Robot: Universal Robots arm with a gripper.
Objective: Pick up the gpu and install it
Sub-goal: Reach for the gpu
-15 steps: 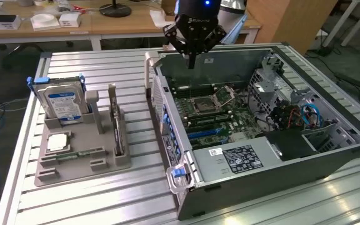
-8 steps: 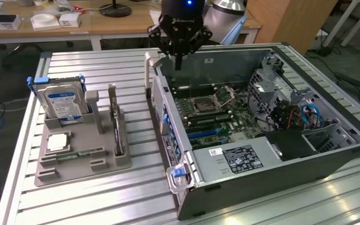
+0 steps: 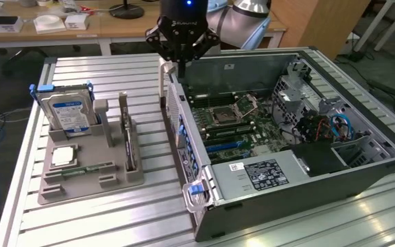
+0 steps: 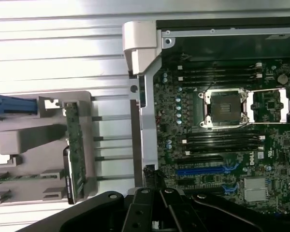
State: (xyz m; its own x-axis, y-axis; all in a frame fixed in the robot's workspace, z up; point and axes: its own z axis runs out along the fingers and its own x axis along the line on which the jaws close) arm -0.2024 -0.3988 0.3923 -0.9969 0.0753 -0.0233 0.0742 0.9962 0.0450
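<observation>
The gpu (image 3: 127,140) is a thin dark card standing on edge in a slot of the grey holder (image 3: 91,177), to the exterior view's left of the open computer case (image 3: 266,200). In the wrist view the gpu (image 4: 74,150) shows edge-on, green and dark. My gripper (image 3: 181,66) hangs above the case's side wall near its far corner, well beyond the card. Its black fingers (image 4: 135,205) are shut with nothing between them. The motherboard (image 4: 222,121), with its blue slot (image 4: 203,170), lies inside the case.
In the holder also stand a silver hard drive with a blue label (image 3: 67,114), a processor chip (image 3: 64,154) and a narrow green memory stick (image 3: 88,169). The ribbed metal table (image 3: 115,72) carries everything. A desk with boxes (image 3: 50,23) stands behind.
</observation>
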